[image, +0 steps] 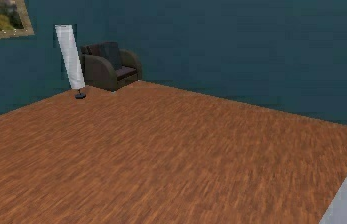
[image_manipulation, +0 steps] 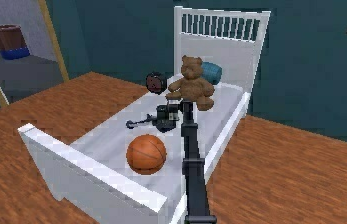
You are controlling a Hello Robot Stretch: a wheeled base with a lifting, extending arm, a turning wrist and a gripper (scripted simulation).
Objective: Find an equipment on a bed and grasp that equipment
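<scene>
Lying on the bed [image_manipulation: 216, 125], on its pale top toward the footboard [image_manipulation: 81, 178]: a basketball [image_manipulation: 147, 153], round, orange, with faint darker seams, nothing on top of it. Up the bed from the ball, about midway along: the claw [image_manipulation: 153, 120], a dark body with thin fingers, at the end of the dark arm [image_manipulation: 193, 170] stretched in over the bed's side near the ball. Cannot tell whether holding anything, with the bed's surface right behind the fingers; no telling the fingers' state either. Only bare bed surface between claw and ball.

At the head of the bed: a brown teddy bear [image_manipulation: 194, 82] sitting upright, a teal pillow [image_manipulation: 215, 72] just behind it against the white slatted headboard [image_manipulation: 221, 25], and a small dark round thing [image_manipulation: 153, 80] just beside the bear, too small to name. All three well apart from the ball, none blocking it.

Around the bed: wooden floor [image_manipulation: 301, 165] and teal walls [image_manipulation: 311, 60]; beyond its far side, a tall framed panel [image_manipulation: 21, 55], mirror or doorway unclear. Ahead, off the bed, in the forward view: a dark armchair [image: 111, 65] in the wall corner, a white floor lamp [image: 71, 55] just beside it, a framed picture [image: 3, 20] on the wall.
</scene>
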